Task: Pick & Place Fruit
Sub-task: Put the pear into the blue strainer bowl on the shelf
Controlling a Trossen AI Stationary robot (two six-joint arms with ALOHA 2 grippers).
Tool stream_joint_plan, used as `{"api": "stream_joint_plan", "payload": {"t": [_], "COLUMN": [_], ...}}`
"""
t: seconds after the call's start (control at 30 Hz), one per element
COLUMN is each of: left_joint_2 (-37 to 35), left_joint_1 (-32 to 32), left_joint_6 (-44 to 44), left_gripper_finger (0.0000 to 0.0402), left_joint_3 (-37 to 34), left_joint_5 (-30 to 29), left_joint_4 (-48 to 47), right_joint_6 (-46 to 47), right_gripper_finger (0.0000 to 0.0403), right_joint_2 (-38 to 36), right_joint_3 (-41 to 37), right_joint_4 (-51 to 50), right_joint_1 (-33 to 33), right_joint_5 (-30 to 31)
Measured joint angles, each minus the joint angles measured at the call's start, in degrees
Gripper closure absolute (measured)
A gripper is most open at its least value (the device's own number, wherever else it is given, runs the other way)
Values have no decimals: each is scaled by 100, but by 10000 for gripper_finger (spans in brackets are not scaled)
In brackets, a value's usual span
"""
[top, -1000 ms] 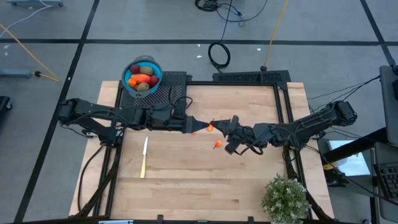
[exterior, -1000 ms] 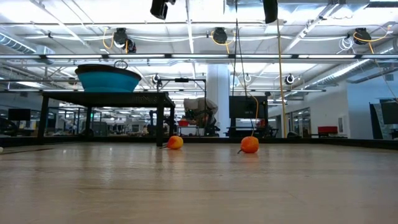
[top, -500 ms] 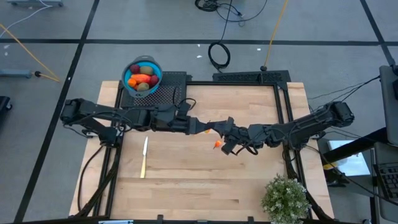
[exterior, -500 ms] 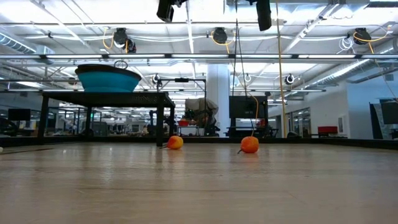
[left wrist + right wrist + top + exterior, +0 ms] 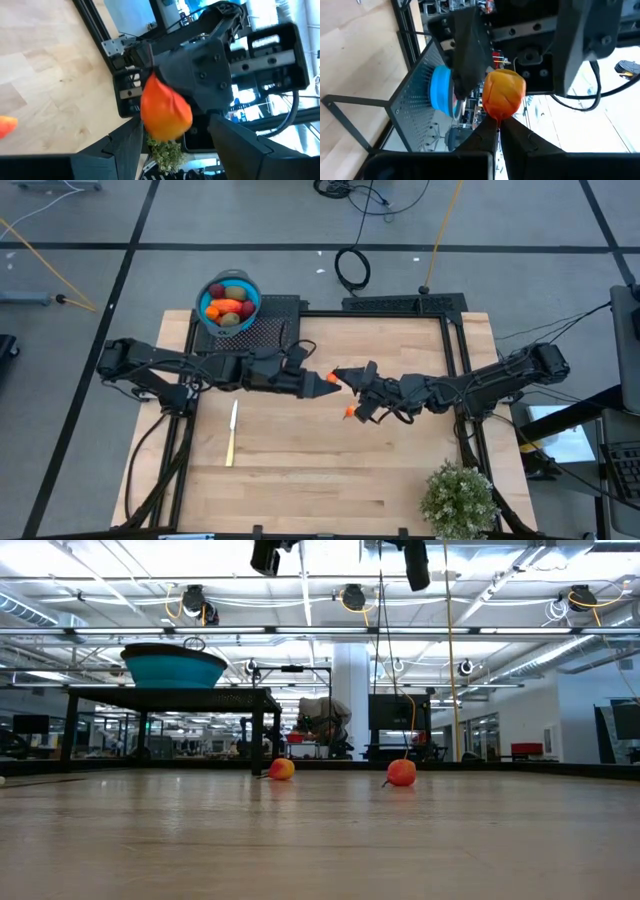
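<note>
A small orange fruit [image 5: 504, 94] is held up in the air between the two arms, above the middle of the table [image 5: 300, 470]. My right gripper [image 5: 498, 125] is shut on its stem end. My left gripper [image 5: 175, 125] is open. Its fingers stand on either side of the same fruit [image 5: 165, 107]; I cannot tell whether they touch it. Two more small orange fruits [image 5: 282, 768] [image 5: 401, 772] rest on the tabletop; the high view shows one of them [image 5: 349, 412]. A blue bowl [image 5: 230, 302] holds red, orange and green fruit. My right gripper pinches the small orange fruit by its narrow end [image 5: 497, 118], between the two fingertips. The fingers come level from the table's right side. The fruit is lifted clear of the table and sticks out beyond the fingertips toward my left gripper.
The blue bowl [image 5: 172, 665] stands on a raised black perforated platform [image 5: 275, 320] at the table's far left corner. A slim pale knife [image 5: 232, 430] lies on the left part of the table. A potted plant [image 5: 458, 498] stands at the near right corner.
Both grippers have stayed close to each other above the table's middle. The orange fruit sits between the left gripper's open fingers. The two fruits on the table have stayed put.
</note>
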Motion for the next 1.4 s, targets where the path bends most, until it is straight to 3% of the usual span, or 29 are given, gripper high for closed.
{"api": "stream_joint_plan", "payload": {"t": [1.1,1.23,1.4], "left_joint_2": [-7,-7,-7], "left_joint_1": [164,164,164], "left_joint_6": [85,89,120], "left_gripper_finger": [172,193,250], "left_joint_3": [0,0,0], "left_joint_5": [374,376,376], "left_joint_4": [-16,-23,-61], "right_joint_6": [22,22,24], "right_gripper_finger": [399,399,399], "right_joint_2": [0,0,-7], "right_joint_3": [-2,-2,-2], "right_joint_4": [-77,-76,-66], "right_joint_1": [7,7,9], "right_joint_5": [-13,-14,-18]}}
